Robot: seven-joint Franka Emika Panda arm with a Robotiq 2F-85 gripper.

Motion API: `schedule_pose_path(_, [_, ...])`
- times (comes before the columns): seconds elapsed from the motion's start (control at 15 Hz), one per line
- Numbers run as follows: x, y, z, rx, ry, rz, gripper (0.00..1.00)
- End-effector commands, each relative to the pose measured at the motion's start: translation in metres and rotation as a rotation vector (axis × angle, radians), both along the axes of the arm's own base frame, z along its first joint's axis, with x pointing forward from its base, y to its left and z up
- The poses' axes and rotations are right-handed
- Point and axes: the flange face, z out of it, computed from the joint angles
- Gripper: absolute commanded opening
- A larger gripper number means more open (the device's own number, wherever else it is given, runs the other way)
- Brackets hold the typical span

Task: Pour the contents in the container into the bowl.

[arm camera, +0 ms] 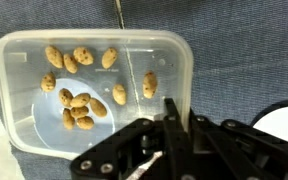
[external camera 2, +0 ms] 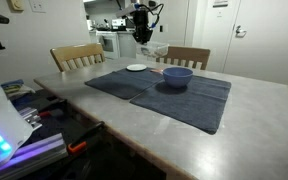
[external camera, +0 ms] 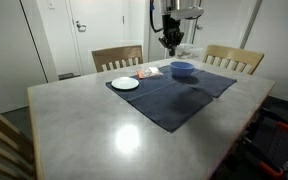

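The clear plastic container (arm camera: pixel 134 60) fills the wrist view and holds several tan nut-like pieces (arm camera: pixel 79 105) lying flat in it. My gripper (arm camera: pixel 176 108) is shut on its right wall and holds it level. In both exterior views the gripper (external camera: pixel 170 40) (external camera 2: pixel 142 36) hangs above the far side of the table with the container (external camera 2: pixel 158 49) raised off the cloth. The blue bowl (external camera: pixel 182 69) (external camera 2: pixel 177 76) stands on the dark cloth, lower than the gripper and apart from it. I cannot see inside the bowl.
A white plate (external camera: pixel 125 83) (external camera 2: pixel 136 68) lies on the dark cloth mat (external camera: pixel 174 100) and shows at the wrist view's right edge (arm camera: pixel 284 122). A small object (external camera: pixel 149 72) lies between plate and bowl. Wooden chairs (external camera: pixel 117 57) (external camera: pixel 234 58) stand behind the table.
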Motion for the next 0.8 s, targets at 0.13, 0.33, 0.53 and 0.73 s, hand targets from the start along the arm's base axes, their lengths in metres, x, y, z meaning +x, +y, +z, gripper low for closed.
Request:
schedule_pose_path(0.13, [0.0,0.0,0.0,0.0,0.001,0.0,0.02])
schedule_pose_path(0.33, [0.008,-0.002,0.0,0.017,0.001,0.026,0.02])
schedule_pose_path(0.53, [0.016,-0.004,0.005,0.029,-0.005,0.03,0.02])
schedule_pose_path(0.73, [0.022,-0.018,0.016,0.069,-0.042,0.039,0.02])
